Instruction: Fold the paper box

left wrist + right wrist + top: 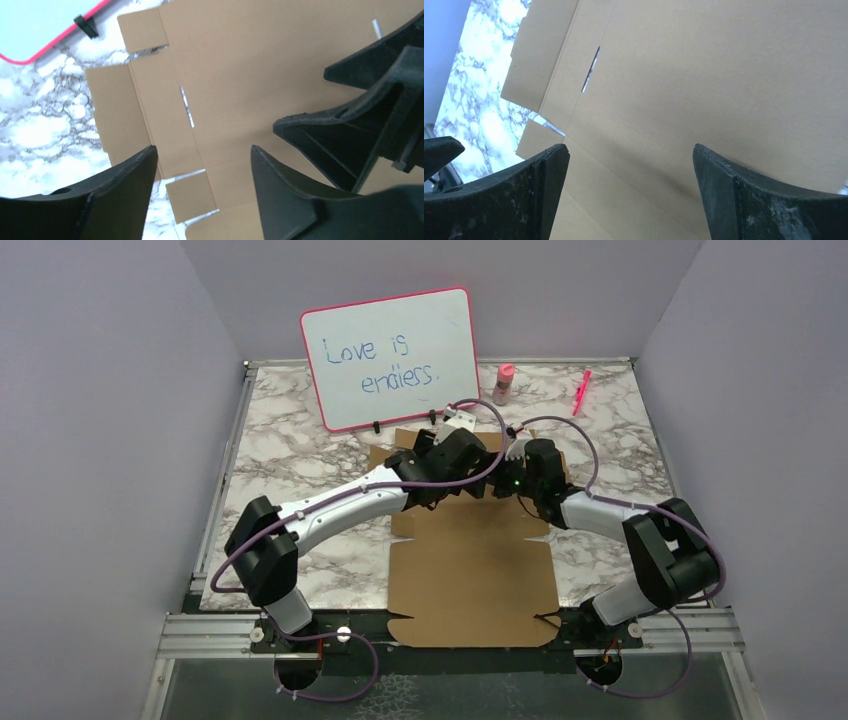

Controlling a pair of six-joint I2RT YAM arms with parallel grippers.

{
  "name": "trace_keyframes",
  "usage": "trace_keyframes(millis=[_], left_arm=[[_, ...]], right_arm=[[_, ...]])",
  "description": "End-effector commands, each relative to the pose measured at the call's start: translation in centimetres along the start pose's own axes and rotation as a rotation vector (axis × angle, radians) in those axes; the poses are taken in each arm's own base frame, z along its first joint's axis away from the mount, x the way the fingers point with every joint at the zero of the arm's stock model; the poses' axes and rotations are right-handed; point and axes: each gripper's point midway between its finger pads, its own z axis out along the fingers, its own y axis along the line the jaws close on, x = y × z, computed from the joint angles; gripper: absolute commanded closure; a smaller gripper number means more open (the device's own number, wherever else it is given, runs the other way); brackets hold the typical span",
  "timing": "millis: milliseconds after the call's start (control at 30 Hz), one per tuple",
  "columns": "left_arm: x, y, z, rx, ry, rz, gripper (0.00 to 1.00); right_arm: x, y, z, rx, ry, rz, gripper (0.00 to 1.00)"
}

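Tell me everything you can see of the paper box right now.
The paper box is a plain brown cardboard sheet, die-cut, lying flat and unfolded on the marble table between the arms. Side flaps, small tabs and narrow slots show along its edges. Its near edge reaches past the table's near edge. The left tool and right tool hover open over its far part, gripping nothing.

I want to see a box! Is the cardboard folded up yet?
Not yet. The paper box lies spread flat on the table, its flaps sticking out sideways.
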Motion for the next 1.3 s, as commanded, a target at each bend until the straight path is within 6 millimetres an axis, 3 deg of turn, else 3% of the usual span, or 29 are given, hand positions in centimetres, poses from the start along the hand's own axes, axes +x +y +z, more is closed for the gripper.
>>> trace_keyframes(millis=[0,167,433,667,933,1267], left_arm=[[-2.5,-0.7,0.1,0.108,-0.096,-0.048,0.26],[-2.8,-2.6,1.8,0.291,-0.111,-0.121,0.21],[-0.1,-3.0,6.0,0.416,-0.052,-0.204,0.15],[2.2,-2.7,9.0,0.426,0.007,-0.225,0.14],[4.4,-2.2,10.0,0.441,0.050,-0.245,0.14],[6.3,-1.1,10.2,0.434,0.088,-0.253,0.14]], right_arm=[[-1.9,-1.7,-1.9,0.174,-0.027,-0.030,0.00],[-3.0,-4.3,-4.3,0.350,-0.032,-0.053,0.00],[-4.2,-9.1,-9.1,0.615,-0.101,0.047,0.00],[-5.1,-14.9,-13.1,0.587,-0.206,0.333,0.00],[-4.1,-18.2,-13.7,0.563,-0.232,0.484,0.01],[-1.0,-18.2,-12.0,0.482,-0.122,0.515,0.15]])
